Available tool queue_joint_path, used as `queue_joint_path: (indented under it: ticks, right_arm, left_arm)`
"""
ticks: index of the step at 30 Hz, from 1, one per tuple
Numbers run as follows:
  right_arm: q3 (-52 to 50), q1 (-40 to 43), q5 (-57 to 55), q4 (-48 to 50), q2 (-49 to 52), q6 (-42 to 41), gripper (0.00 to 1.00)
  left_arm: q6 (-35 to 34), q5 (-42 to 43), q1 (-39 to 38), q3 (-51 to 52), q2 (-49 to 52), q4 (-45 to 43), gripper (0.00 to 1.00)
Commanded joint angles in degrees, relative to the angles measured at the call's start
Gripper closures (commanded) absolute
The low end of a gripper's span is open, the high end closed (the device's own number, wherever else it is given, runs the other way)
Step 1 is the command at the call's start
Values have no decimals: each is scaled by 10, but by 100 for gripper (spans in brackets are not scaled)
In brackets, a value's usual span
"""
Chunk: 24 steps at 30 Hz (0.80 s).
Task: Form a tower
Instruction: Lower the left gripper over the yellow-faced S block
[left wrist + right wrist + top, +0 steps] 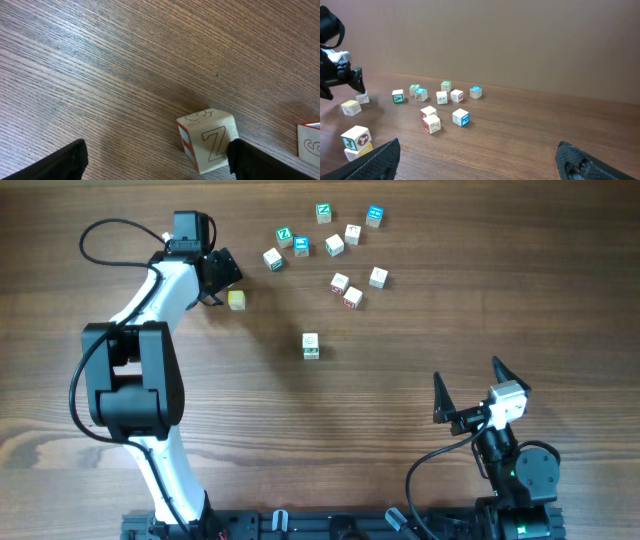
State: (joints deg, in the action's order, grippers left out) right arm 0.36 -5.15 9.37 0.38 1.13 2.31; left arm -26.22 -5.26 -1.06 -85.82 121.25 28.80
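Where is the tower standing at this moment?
In the overhead view the two-cube tower stands alone near mid-table, below the cluster of loose cubes and right of the yellow cube by the left pincer.

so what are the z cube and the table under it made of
Z cube: looks like pale, unvarnished wood. Faint grain shows on its matte faces, the letter is a thin printed outline, and one side has red painted edging.

Table: a matte brown surface with long streaked grain. It could be real wood or a wood-look laminate; the pictures don't settle which.
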Motion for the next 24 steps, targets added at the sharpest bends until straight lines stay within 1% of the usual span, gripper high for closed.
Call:
queue_joint_path:
  ticks: [1,4,9,10,11,12,13,15,17,18,19,24]
  right_arm:
    - [0,1,-8,2,-3,6,0]
    - [0,1,-8,2,-3,6,0]
    - [0,1,-8,2,-3,5,0]
    - [0,1,-8,2,-3,6,0]
    - [0,1,-7,2,-3,5,0]
    - [0,1,-8,2,-3,6,0]
    - [0,1,-8,2,-3,6,0]
    - [0,1,-8,2,-3,6,0]
    - [0,1,-7,2,-3,5,0]
    - [0,1,-8,2,-3,5,0]
    - [0,1,-8,2,-3,5,0]
    - [0,1,-8,2,-3,5,0]
  left_arm:
    - [5,-8,3,-5,14,6,17]
    - [5,-8,3,-5,14,19,22]
    - [5,-8,2,-5,14,24,23]
    - [5,-8,2,-5,14,17,23]
    - [5,-8,2,-5,14,6,18]
    - [5,-8,2,-5,14,-8,16]
    - [5,-8,2,-5,14,-18,16]
    - [5,25,2,-6,12,-38,16]
    - [5,40,2,-5,12,-40,17]
    - [5,39,2,-5,14,-40,20]
    - [4,39,2,-5,15,-42,22]
    - [3,40,2,-5,19,-55,25]
